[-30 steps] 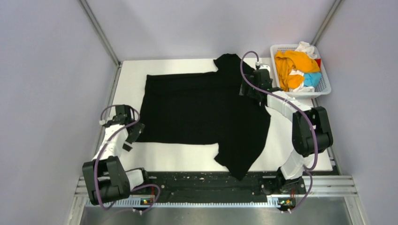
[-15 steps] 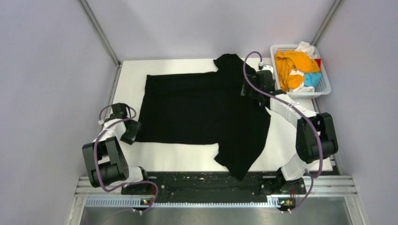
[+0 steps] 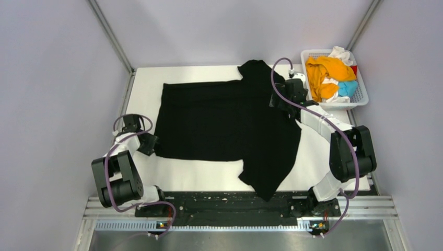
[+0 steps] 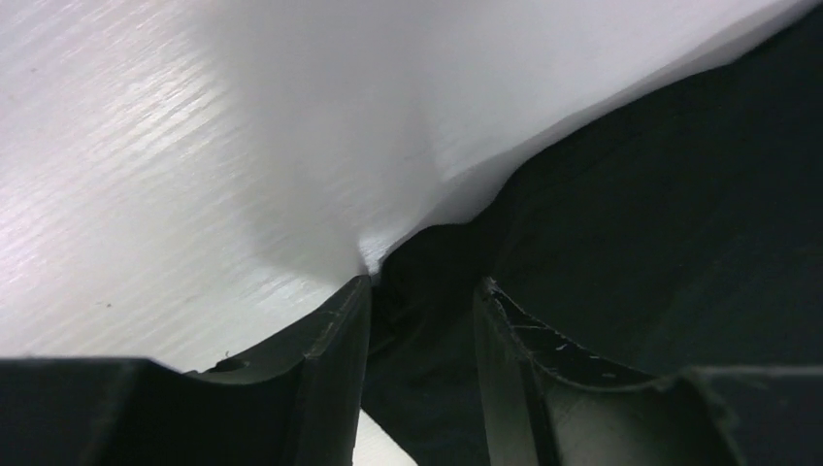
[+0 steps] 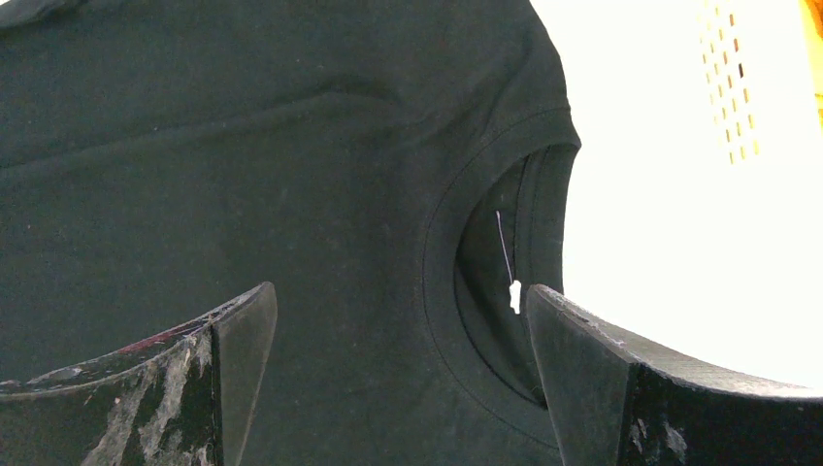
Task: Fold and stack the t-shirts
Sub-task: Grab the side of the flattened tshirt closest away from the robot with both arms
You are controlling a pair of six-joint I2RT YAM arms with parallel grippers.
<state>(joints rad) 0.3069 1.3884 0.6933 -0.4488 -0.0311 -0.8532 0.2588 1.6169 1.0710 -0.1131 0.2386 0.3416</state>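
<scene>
1. At the left edge of the white surface (image 3: pixel 198 175), the left tool (image 4: pixel 423 282) sits low at the near hem corner (image 4: pixel 437 254) of a large, plain black cloth t-shirt (image 3: pixel 224 123). Its fingers stand narrowly apart with the dark fabric between them. Whether they already pinch it cannot be told.

2. The black shirt lies spread flat across the middle of the surface, hem to the left and neck to the right. One sleeve points to the far edge and the other trails towards the near edge. It looks light, limp and likely to sag or crease wherever it is lifted. Holds at corners and seams, where the cloth is doubled, should carry it best.

3. The right tool (image 5: pixel 400 288) hangs over the shirt's neck end with its fingers wide apart and holding nothing. The ribbed collar (image 5: pixel 439 272) lies just beneath them. The collar band or a shoulder seam offers the firmer hold on this side. A matching hold at the hem opposite should let the cloth be carried over in one fold.

4. In the far right corner, a white plastic lattice basket (image 3: pixel 361 98) holds a crumpled heap of orange, white, light blue and red shirts (image 3: pixel 326 70), not yet folded.
</scene>
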